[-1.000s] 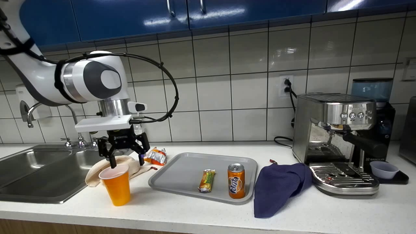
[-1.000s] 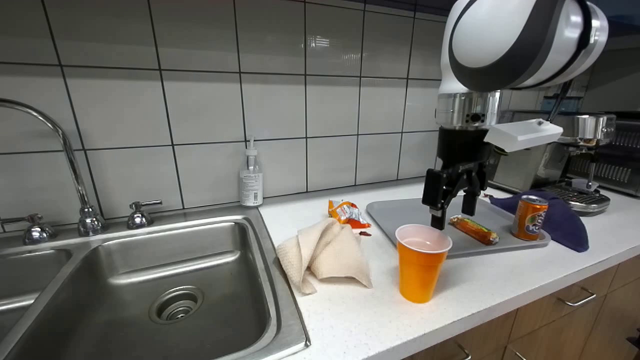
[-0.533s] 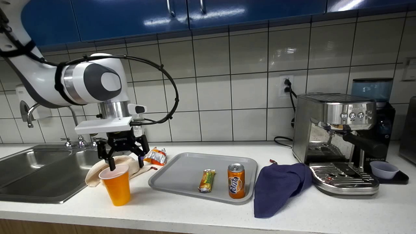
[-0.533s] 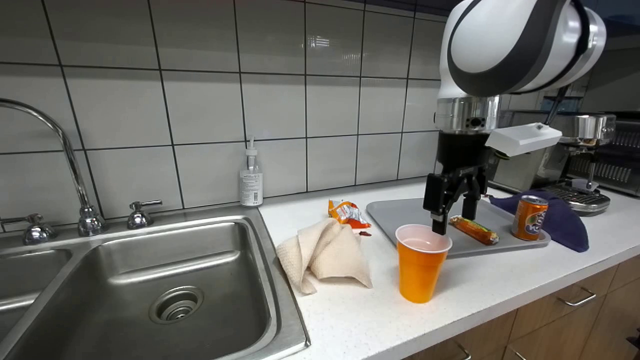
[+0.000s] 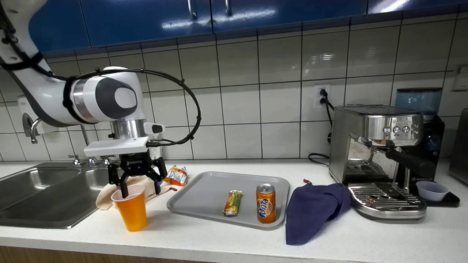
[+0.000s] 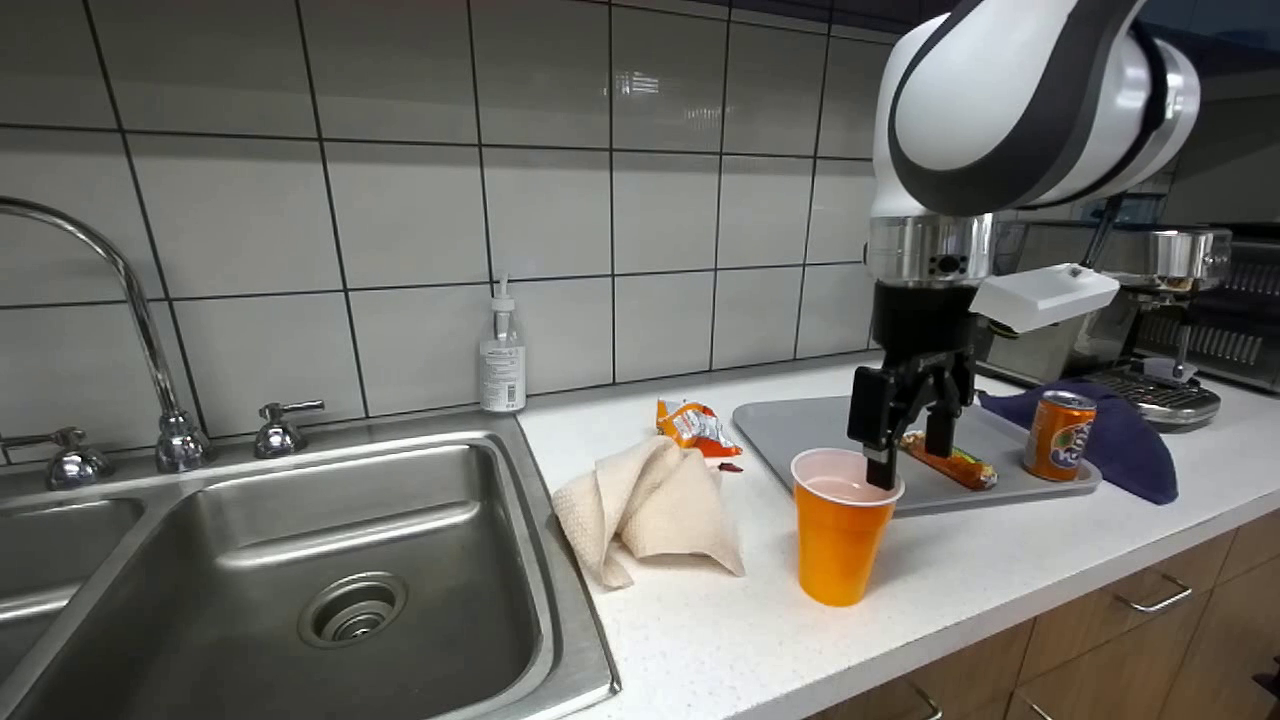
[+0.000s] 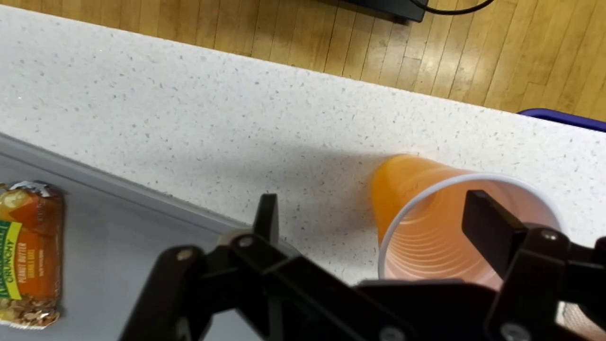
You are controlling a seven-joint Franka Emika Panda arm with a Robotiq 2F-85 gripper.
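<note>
Orange cup (image 5: 132,213) stood near the front edge of the bench (image 5: 197,233); I had the hand (image 5: 141,193) spread wide, gripping nothing, seemingly to straddle its rim (image 7: 492,177).

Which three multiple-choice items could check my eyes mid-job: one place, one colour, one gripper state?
1. Where does the Fanta can stand?
A in the sink
B on the gray tray
C on the coffee machine

2. What colour is the outside of the cup nearest the gripper?
A orange
B green
C blue

3. How is the gripper?
A shut on the can
B shut on nothing
C open

1 B: both exterior views show it upright on the tray.
2 A: its outer wall is orange in every view.
3 C: its fingers stand wide apart, one overlapping the cup's mouth in the wrist view.
</note>
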